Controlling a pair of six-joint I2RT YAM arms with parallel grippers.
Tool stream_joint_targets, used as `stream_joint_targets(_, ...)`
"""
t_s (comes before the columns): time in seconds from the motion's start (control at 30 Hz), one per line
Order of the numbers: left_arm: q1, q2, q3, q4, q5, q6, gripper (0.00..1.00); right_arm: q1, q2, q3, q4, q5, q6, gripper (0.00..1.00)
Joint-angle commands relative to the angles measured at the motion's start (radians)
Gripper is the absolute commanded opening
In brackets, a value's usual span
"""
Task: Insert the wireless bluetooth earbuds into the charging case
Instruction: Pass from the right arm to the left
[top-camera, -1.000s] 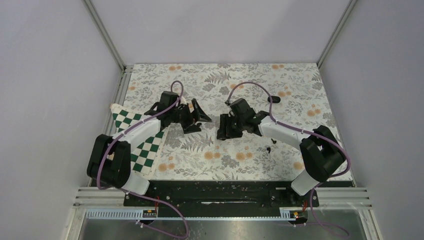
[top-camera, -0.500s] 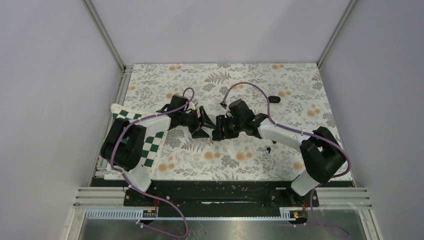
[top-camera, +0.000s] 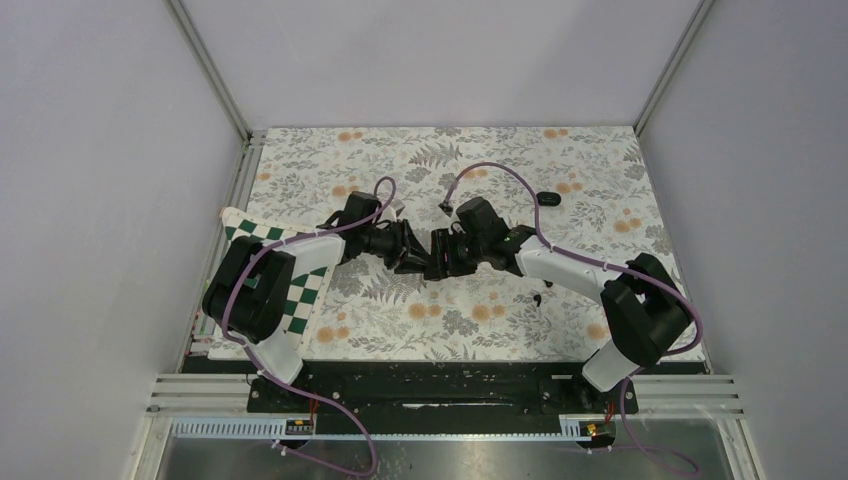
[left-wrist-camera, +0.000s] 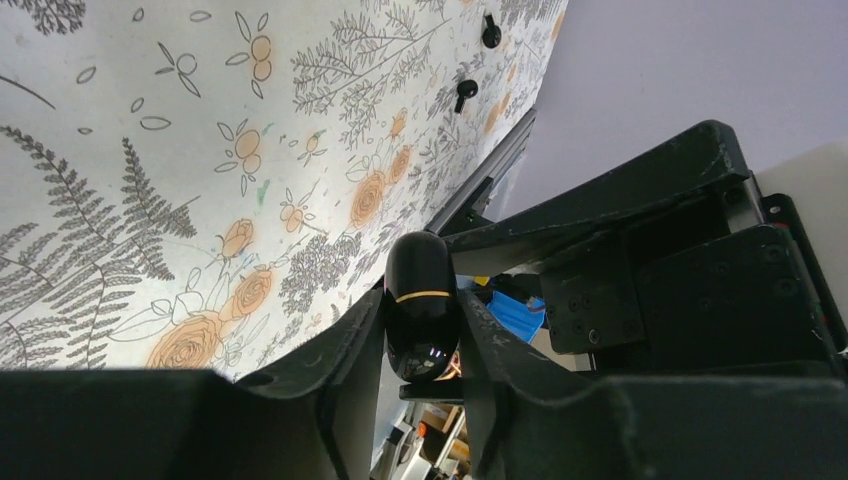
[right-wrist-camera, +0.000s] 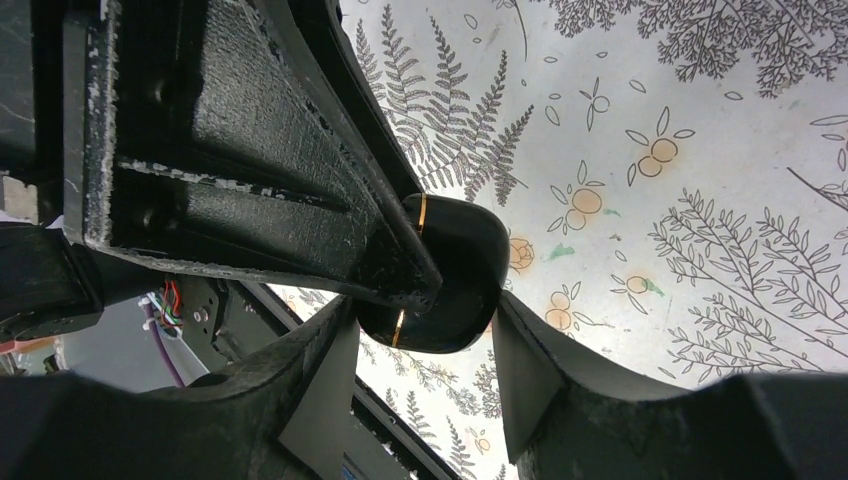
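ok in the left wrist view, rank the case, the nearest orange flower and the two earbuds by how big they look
1. case
2. orange flower
3. nearer earbud and farther earbud, alike; can't split them.
They lie much farther from the camera than the case, so true sizes stay unsure.

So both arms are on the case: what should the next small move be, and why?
The left gripper and right gripper both have their jaws shut on the charging case in mid-air, and its gold seam looks closed. So probably open the right gripper to let go of it, the left one still holding it.
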Motion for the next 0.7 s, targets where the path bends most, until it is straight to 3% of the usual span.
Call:
stream_joint_targets(0.0,-0.017,-0.002,0.005,0.029,0.026,0.013,0.23,0.012,-0.023,0.045,0.024,-0.003,-0.002,0.31)
stream_joint_targets(0.13,-0.019,-0.006,0.02,0.002,0.02,0.032,0.0,0.009,-0.025,0.045,0.016,0.015,0.018,0.33)
stream_joint_targets(0.17,-0.019,-0.007,0.027,-0.003,0.016,0.043,0.0,0.009,-0.031,0.043,0.007,0.024,0.026,0.39)
stream_joint_targets(0.2,-0.019,-0.01,0.032,-0.023,0.011,0.053,0.0,0.007,-0.042,0.038,0.007,0.027,0.038,0.53)
stream_joint_targets(0.27,-0.017,-0.014,0.036,-0.038,0.005,0.067,0.0,0.002,-0.074,0.028,0.02,0.01,0.062,0.72)
stream_joint_targets(0.37,-0.015,-0.014,0.044,-0.031,0.025,0.078,0.0,-0.005,-0.121,0.023,0.02,-0.034,0.081,0.87)
stream_joint_targets(0.5,-0.001,-0.027,0.061,-0.026,0.062,0.088,0.0,-0.061,-0.195,-0.038,0.073,-0.094,0.154,0.88)
stream_joint_targets(0.67,0.02,-0.079,0.072,0.08,0.124,0.029,0.0,-0.192,-0.28,-0.321,0.543,-0.245,0.506,0.76)
